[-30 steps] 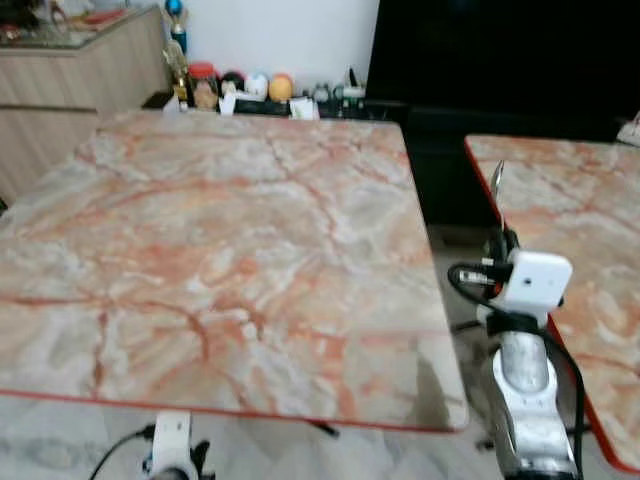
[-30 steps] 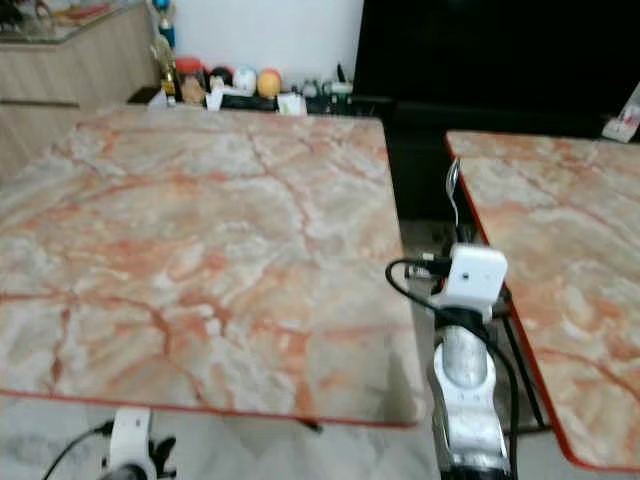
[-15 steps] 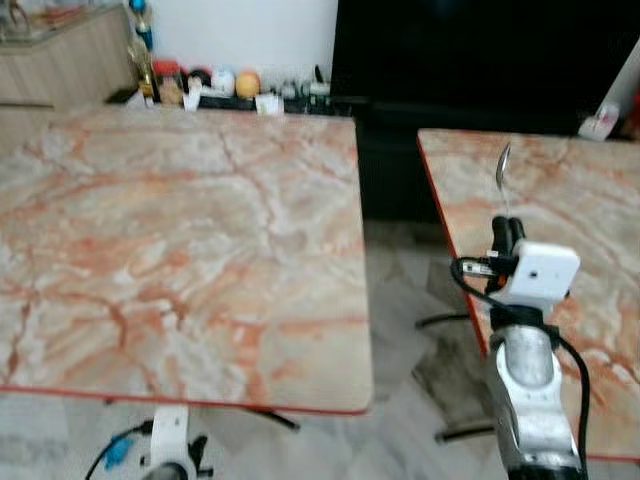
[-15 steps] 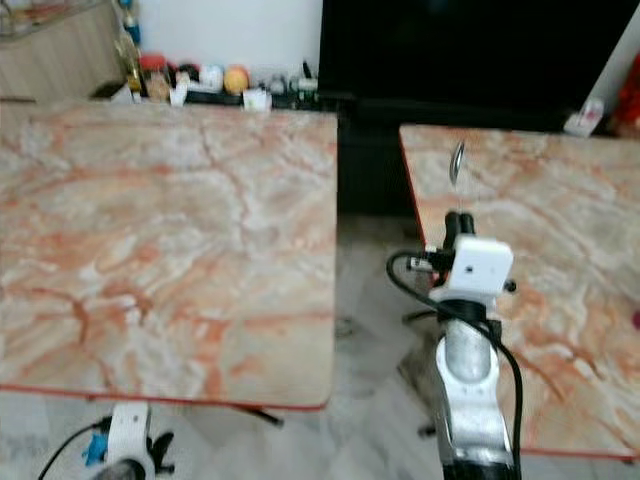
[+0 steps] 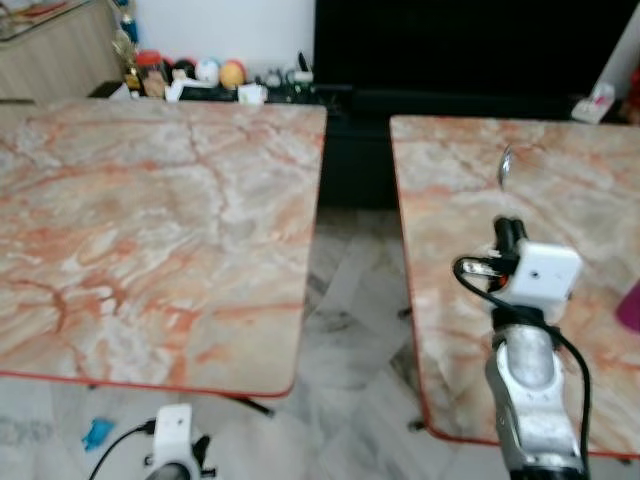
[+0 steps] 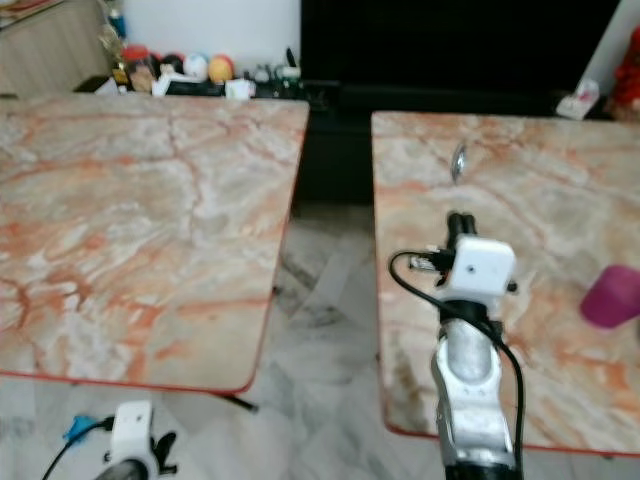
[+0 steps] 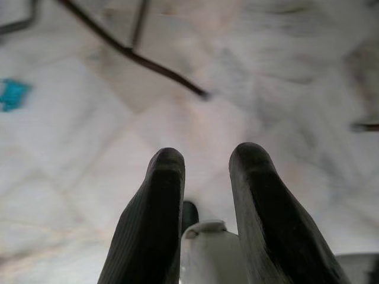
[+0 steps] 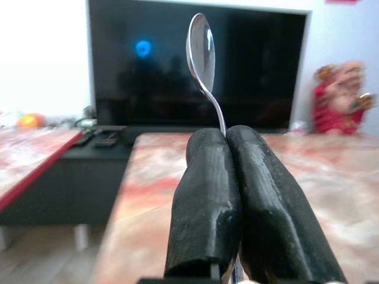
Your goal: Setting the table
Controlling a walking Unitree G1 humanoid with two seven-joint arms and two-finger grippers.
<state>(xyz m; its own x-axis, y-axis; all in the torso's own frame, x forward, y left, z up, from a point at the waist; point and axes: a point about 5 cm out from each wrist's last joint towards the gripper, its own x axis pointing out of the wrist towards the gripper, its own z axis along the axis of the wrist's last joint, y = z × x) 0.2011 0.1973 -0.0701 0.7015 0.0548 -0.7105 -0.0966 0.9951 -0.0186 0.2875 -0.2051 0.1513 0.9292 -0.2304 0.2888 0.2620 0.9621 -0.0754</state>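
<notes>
Right arm: silver metal, rounded, glossy.
Wrist camera: white box, black looping cable at its side.
Right gripper: two long black rubbery fingers, scuffed.
Left gripper: black tapered fingers, white mount behind.

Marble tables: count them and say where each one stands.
2. The left table stands before the robot's left side; the right table lies under the right gripper, which holds a spoon. Others may be out of frame.
</notes>
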